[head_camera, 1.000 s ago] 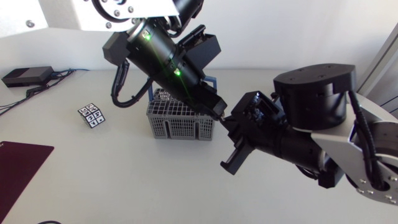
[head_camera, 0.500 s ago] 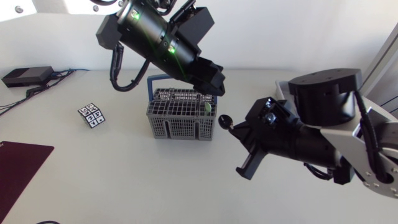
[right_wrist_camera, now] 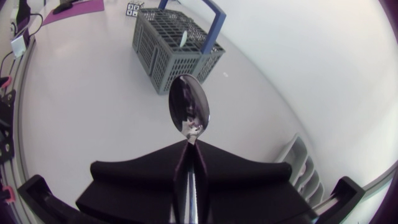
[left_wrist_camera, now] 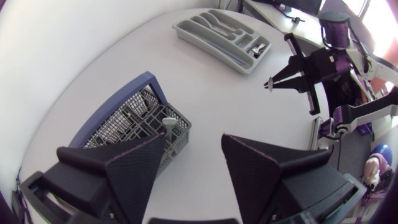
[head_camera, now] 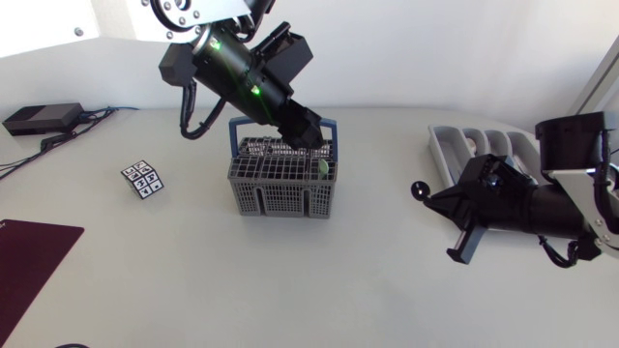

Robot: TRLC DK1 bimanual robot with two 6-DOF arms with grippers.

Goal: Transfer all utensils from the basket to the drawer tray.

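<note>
Right end effector (head_camera: 448,200) (clamping a spoon (right_wrist_camera: 189,112)) has withdrawn from basket (head_camera: 283,198) toward tray (head_camera: 441,145)

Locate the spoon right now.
Head view, right side: the spoon is clamped in the right gripper, held in the gap between the basket and the drawer tray, nearer the tray.

the matte white table (head_camera: 242,280) carries a grey slotted basket with a blue handle (head_camera: 280,198) at upper centre, a pale grey compartmented tray (head_camera: 447,147) at the right, a small black-and-white patterned block (head_camera: 142,179) left of centre, a flat black box (head_camera: 41,118) at upper left, a dark maroon mat (head_camera: 24,256) at lower left.
</note>
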